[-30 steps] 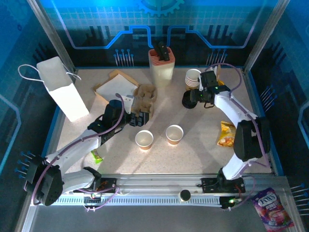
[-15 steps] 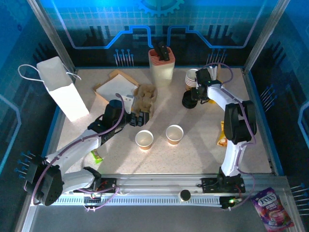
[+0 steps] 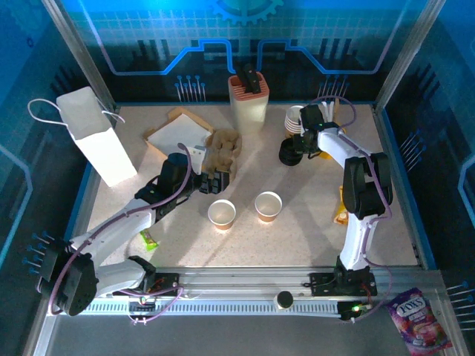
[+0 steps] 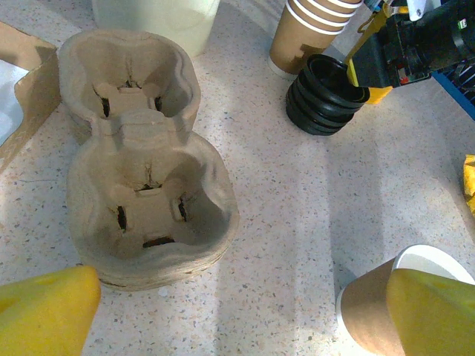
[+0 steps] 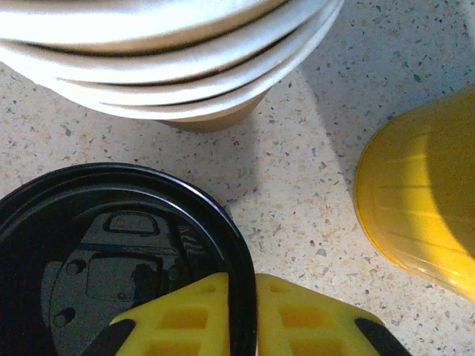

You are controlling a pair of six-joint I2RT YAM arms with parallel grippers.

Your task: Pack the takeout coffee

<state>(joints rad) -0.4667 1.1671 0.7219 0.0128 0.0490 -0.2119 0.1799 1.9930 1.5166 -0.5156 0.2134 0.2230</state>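
Jaws of right gripper (image 5: 241,315) nearly together, clamped on rim of top lid (image 5: 111,252): one yellow finger inside rim, one outside. Top lid on pile of black lids (image 4: 320,111) at far right of table (image 3: 297,237), just beside stack of nested cups (image 5: 163,67). Stack upright, lidless. Touching pile or not, cannot tell.

Jaws of left gripper (image 4: 237,319) at full spread, gripping nothing. One fingertip (image 4: 44,308) in front of pulp cup carrier (image 4: 141,185), the other fingertip (image 4: 434,315) high and clear of a paper cup (image 4: 371,315).

Takeout coffee at mid-table: paper cup (image 3: 222,213) and second paper cup (image 3: 268,205), upright, side by side, apart, no lids on, white inside. Contents unreadable.

Carrier: wells empty, looks like several nested. Flat cardboard box (image 3: 178,133) just left of it, white sheet inside. White paper bag (image 3: 96,144) upright at far left, handles up, interior hidden. Tall cream canister (image 3: 247,104) at back centre, dark items poking out of top. Yellow snack packet (image 3: 347,206) flat near right arm.
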